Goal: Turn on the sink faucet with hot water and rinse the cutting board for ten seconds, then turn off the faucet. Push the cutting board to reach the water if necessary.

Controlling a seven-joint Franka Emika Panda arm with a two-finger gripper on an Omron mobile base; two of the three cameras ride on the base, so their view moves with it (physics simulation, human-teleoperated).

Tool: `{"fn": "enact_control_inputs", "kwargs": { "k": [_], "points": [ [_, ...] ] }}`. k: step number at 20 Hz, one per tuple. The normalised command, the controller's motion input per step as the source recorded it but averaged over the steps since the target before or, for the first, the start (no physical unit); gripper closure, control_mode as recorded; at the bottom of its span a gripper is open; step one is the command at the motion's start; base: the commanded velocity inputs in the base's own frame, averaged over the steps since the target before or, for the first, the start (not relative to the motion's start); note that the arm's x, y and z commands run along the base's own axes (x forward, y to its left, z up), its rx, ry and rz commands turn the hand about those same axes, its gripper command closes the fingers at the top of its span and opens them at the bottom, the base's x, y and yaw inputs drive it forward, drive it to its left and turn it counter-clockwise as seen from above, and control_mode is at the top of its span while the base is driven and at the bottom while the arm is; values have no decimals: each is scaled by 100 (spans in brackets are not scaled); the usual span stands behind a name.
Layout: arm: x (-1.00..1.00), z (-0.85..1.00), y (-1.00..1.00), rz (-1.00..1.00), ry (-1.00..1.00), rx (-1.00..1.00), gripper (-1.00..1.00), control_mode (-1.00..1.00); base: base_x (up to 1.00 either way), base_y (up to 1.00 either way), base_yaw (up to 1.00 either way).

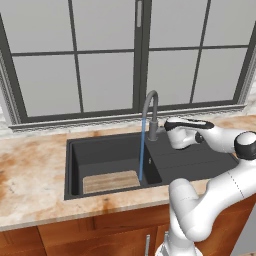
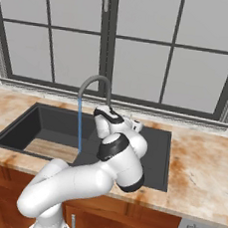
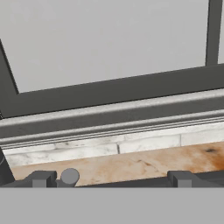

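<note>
The sink faucet [image 1: 151,112] stands behind the dark sink [image 1: 75,165], its spout arching left over the basin. A thin blue stream of water [image 1: 142,150] falls from the spout into the basin. The cutting board [image 1: 111,181] lies flat at the basin's front, and the stream lands at its right end; whether it wets the board I cannot tell. My gripper [image 3: 111,179] is open just right of the faucet base, pointing at the window sill. A small grey round lever end [image 3: 70,176] sits by the left fingertip [image 3: 41,178]. The board [image 2: 51,150] and stream [image 2: 79,127] also show from the right.
A ribbed drainboard [image 1: 192,160] lies under my hand, right of the basin. Marbled orange counter [image 1: 30,175] surrounds the sink. A big dark-framed window [image 1: 110,55] and its sill [image 3: 113,124] stand close behind the faucet. Wooden cabinet fronts [image 1: 100,240] run below.
</note>
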Motion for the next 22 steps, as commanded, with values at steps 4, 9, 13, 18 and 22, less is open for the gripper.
{"fn": "enact_control_inputs", "kwargs": {
  "k": [4, 9, 13, 18, 22],
  "points": [
    [0, 0, 0, 0, 0, 0, -100, -100, 0, 0, 0],
    [0, 0, 0, 0, 0, 0, -100, -100, 0, 0, 0],
    [0, 0, 0, 0, 0, 0, -100, -100, 0, 0, 0],
    [0, 0, 0, 0, 0, 0, -100, -100, 0, 0, 0],
    [0, 0, 0, 0, 0, 0, -100, -100, 0, 0, 0]
  ]
}}
